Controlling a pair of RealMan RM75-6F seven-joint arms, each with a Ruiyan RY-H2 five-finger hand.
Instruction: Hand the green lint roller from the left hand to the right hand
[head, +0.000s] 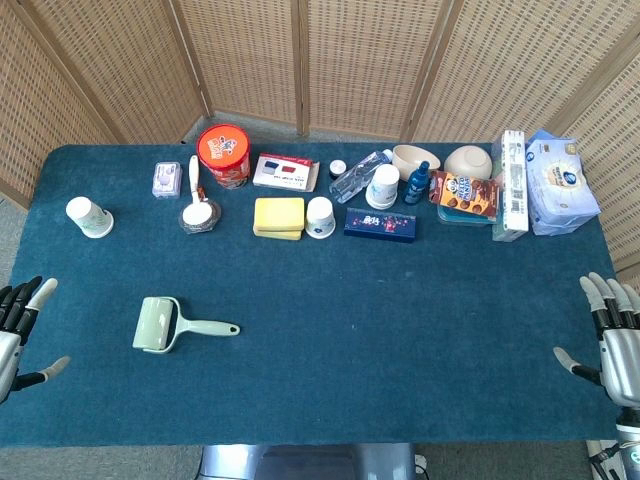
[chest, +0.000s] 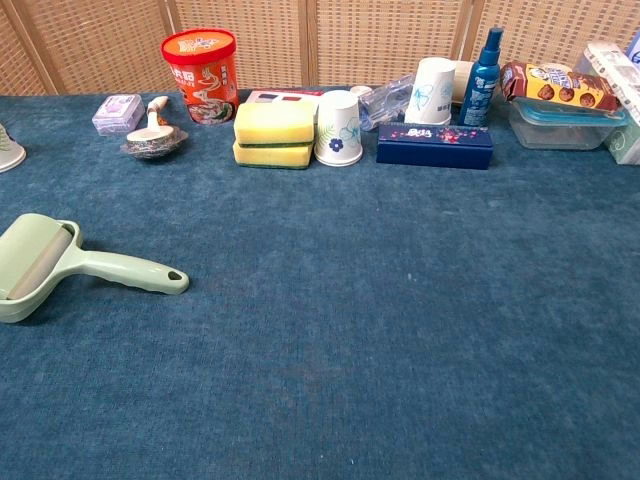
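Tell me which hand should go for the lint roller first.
Left. The green lint roller lies on the table's left half, near the open left hand at the edge. The right hand waits open at the far right edge, a long reach away.

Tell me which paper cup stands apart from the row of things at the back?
The paper cup at the far left stands alone near the table edge; the floral cup sits in the row beside the yellow sponges.

Ahead of me, 12 o'clock: folding screen (head: 330, 60) w/ woven rattan panels in wood frames, wrapping round to 10 & 2. My table (head: 400, 330) wears dark blue cloth. Grey floor strip at screen's foot. Light even, soft shadows.
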